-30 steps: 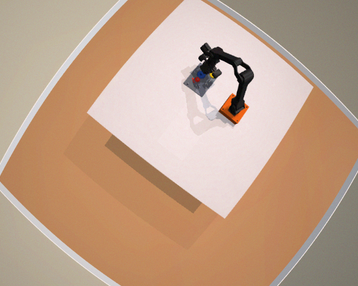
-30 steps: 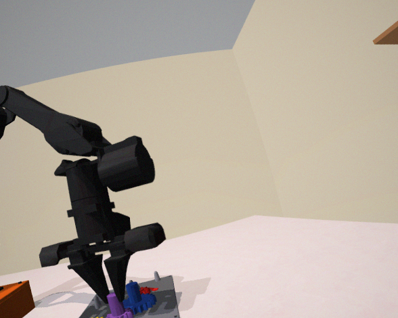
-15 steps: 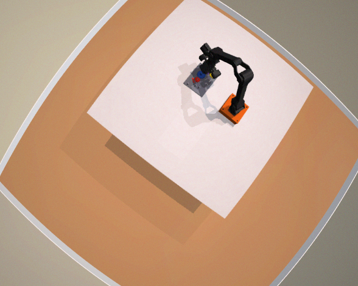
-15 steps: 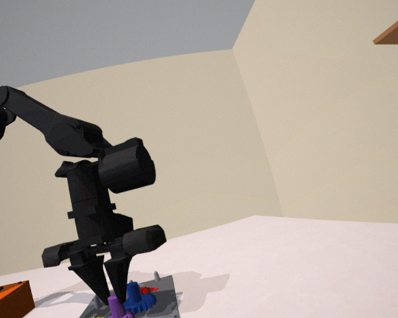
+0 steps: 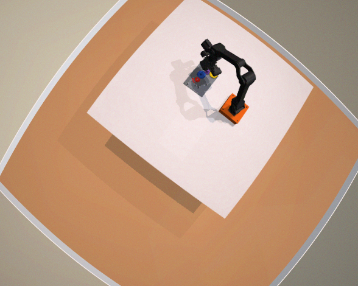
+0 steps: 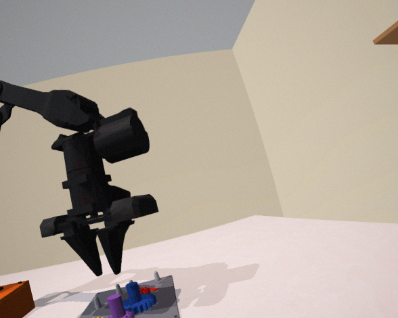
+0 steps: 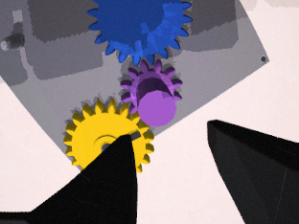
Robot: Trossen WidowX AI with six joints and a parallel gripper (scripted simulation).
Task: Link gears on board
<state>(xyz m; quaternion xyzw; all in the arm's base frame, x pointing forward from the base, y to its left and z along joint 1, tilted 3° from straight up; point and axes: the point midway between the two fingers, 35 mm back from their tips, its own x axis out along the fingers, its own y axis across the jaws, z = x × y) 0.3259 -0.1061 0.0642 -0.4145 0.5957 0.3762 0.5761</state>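
Note:
My gripper (image 6: pixel 107 273) (image 7: pixel 171 138) is open and empty above the grey board (image 5: pixel 202 92) (image 6: pixel 164 291) (image 7: pixel 206 72). The purple gear (image 5: pixel 207 72) (image 6: pixel 116 305) (image 7: pixel 157 107) stands upright on the board between the blue and yellow gears, its teeth at theirs in the wrist view. The blue gear (image 5: pixel 200 73) (image 6: pixel 133 293) (image 7: pixel 134 19) lies beside the red gear (image 5: pixel 197 80) (image 6: pixel 145 291). The yellow gear (image 5: pixel 212 76) (image 7: pixel 96 134) is partly hidden by a finger in the wrist view. Whether the purple gear is fully flat is hard to tell.
Several bare pegs stand on the board, one at its far corner (image 6: pixel 157 275) and one at the left of the wrist view (image 7: pixel 11 41). The arm's orange base (image 5: pixel 226 109) (image 6: pixel 14 291) is beside the board on the white table (image 5: pixel 161 123).

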